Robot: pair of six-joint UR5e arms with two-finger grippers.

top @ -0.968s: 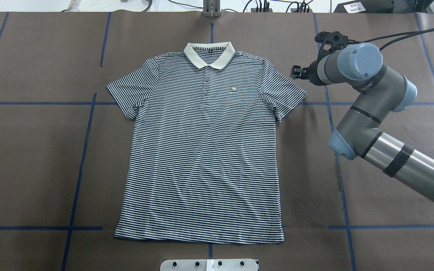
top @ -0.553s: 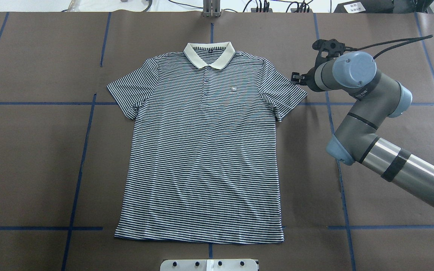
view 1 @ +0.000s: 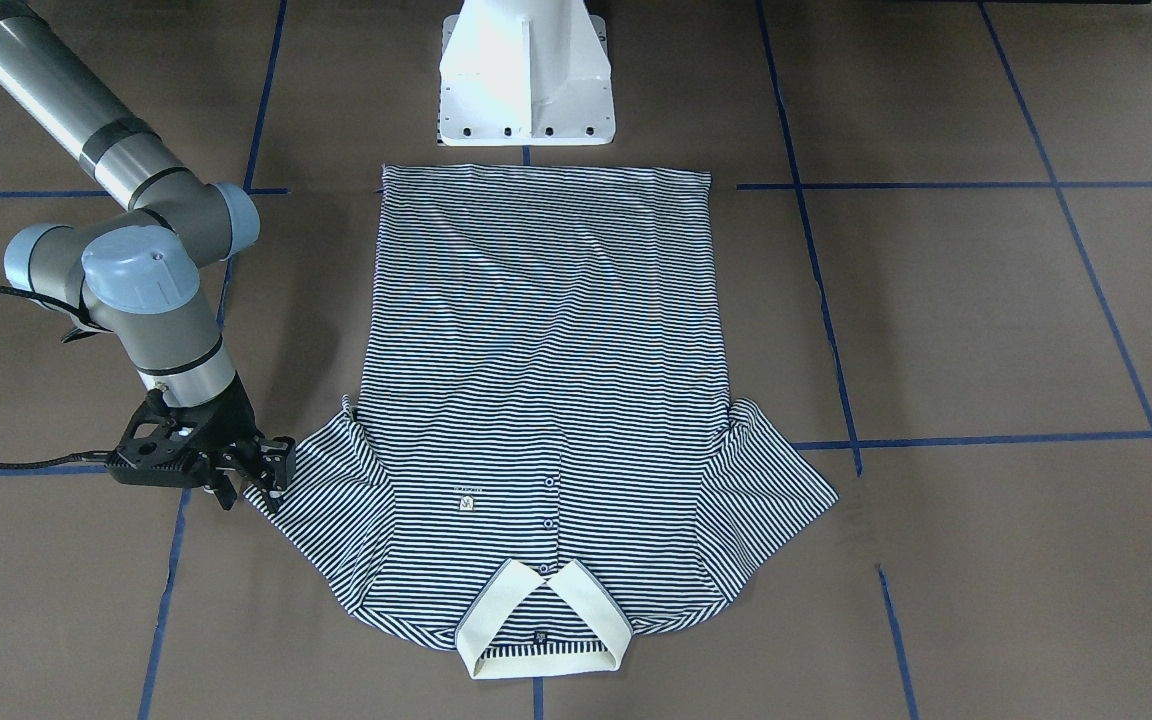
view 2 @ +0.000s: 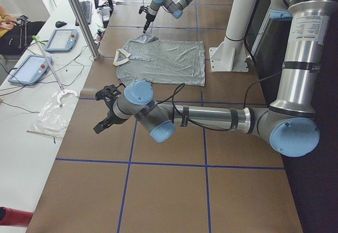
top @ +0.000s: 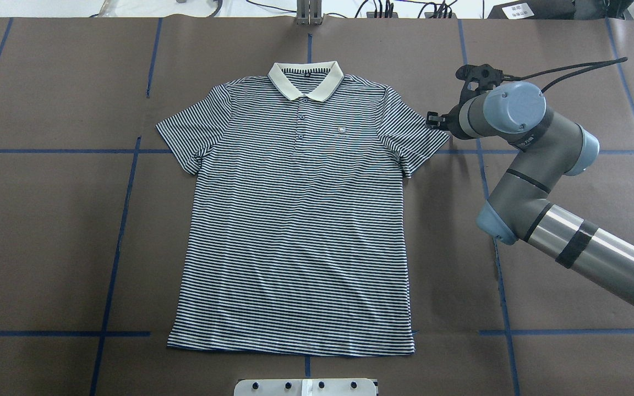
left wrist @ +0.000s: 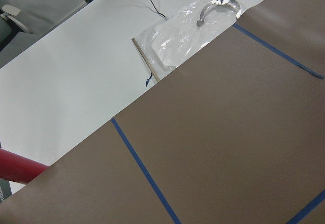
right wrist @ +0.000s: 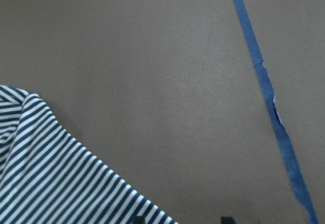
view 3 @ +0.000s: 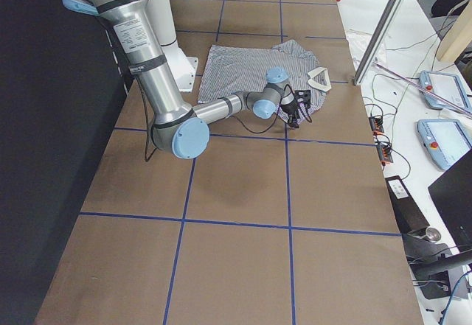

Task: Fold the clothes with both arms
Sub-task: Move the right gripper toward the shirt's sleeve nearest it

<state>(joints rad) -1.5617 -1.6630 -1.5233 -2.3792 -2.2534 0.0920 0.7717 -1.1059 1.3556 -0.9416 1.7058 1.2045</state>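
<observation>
The shirt [top: 295,220] is laid flat and face up in the middle of the table [top: 47,247]. Its long axis is set from the robot's edge to the far edge. The hem [top: 289,346] is placed nearest the robot's edge, and the collar [top: 306,80] towards the far edge. No fold is seen in it yet.

The right sleeve [top: 416,140] is spread towards the table's right end, past the midline and nearer the far edge than the robot's. The right tool [view 1: 256,478] is held low at the tip of that sleeve and is aimed at it from the right-end side. The shirt therefore lies from this tool towards the table's middle. The tool is released. In the right wrist view its two tips are seen apart, one over the striped cuff and the other over bare table, so the cuff's edge is judged to be straddled but not gripped.

The left tool [view 2: 100,126] is held well apart from the shirt, above bare table towards the far-left corner. Whether it is released or clenched cannot be told. The right arm is by far the nearer, and a pinch on the sleeve tip is judged to be the step in hand.
</observation>
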